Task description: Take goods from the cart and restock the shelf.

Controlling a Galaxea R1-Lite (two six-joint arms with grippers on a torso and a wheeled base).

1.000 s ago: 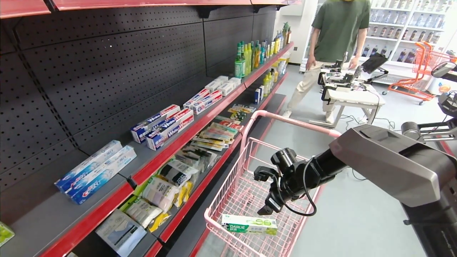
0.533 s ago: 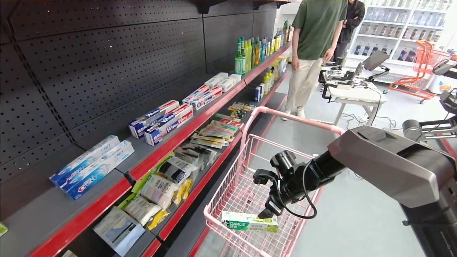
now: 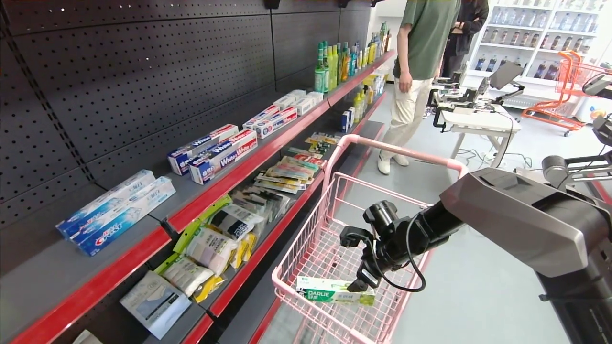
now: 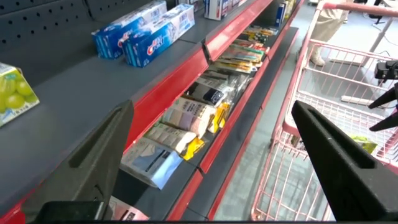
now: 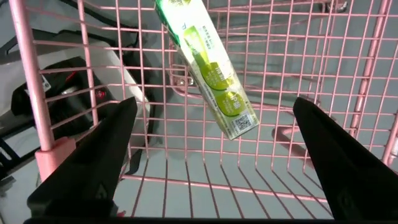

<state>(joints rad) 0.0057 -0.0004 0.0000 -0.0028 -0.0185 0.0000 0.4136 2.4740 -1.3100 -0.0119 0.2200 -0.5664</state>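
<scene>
Toothpaste box (image 3: 334,296) flat in cart (image 3: 301,236) — long axis crosswise — under rt hand (image 3: 357,262)

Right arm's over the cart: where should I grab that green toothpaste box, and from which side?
Grip the green toothpaste box across its narrow width, near mid-length, coming straight down. It is long, slim and seems to lie flat on the floor of the cart, leaving its long sides free. The open right gripper hangs right above it.

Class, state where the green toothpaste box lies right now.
In the head view, the green toothpaste box lies inside the pink cart, at the end opposite its handle, just below the open right gripper.
</scene>
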